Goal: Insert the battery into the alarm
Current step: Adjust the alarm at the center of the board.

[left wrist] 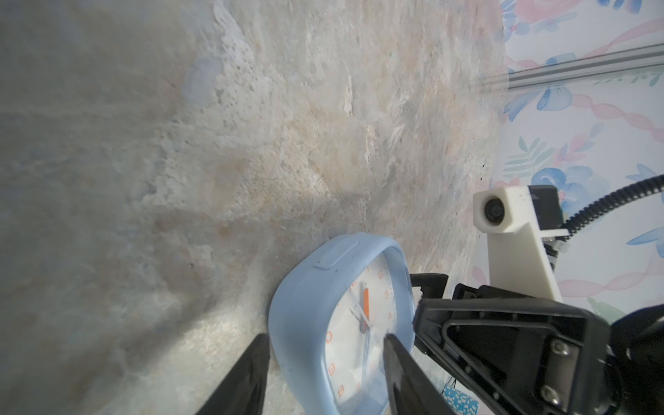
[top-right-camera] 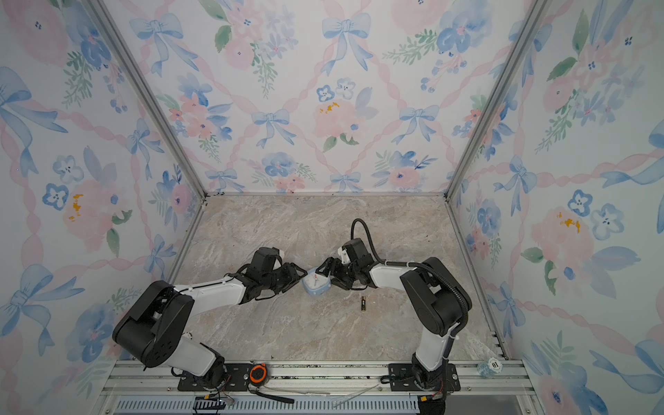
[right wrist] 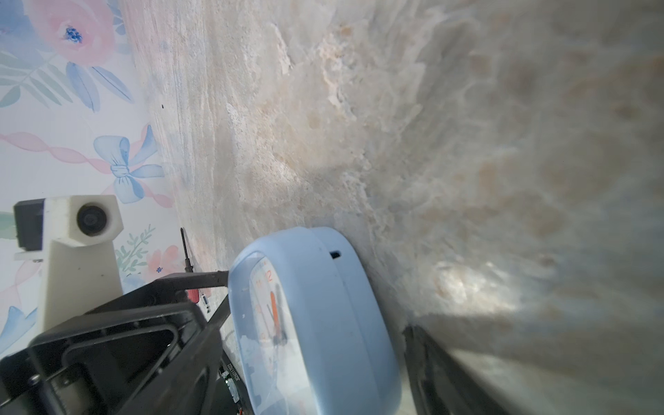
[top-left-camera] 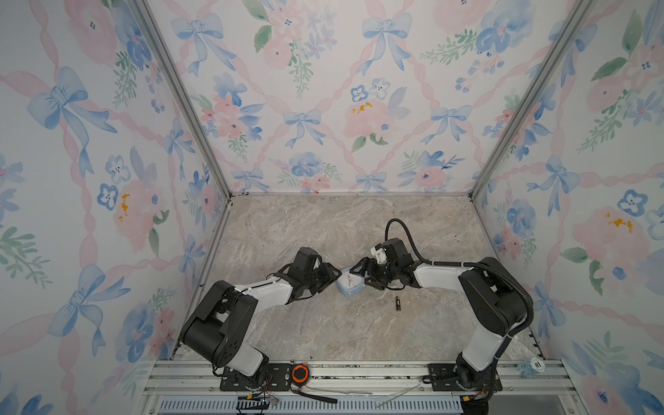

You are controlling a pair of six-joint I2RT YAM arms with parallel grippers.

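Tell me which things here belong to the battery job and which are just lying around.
For the job: alarm; battery.
Just lying about: orange tape measure; blue-and-white round item, both on the front rail.

There were two robot arms, the left arm and the right arm, one light-blue alarm, one black battery, one orange-and-black tape measure and one small blue-and-white speckled item.

Both top views look steeply down from high above the desk's near edge. Each wrist view looks closely along the desk at the alarm, from opposite sides.
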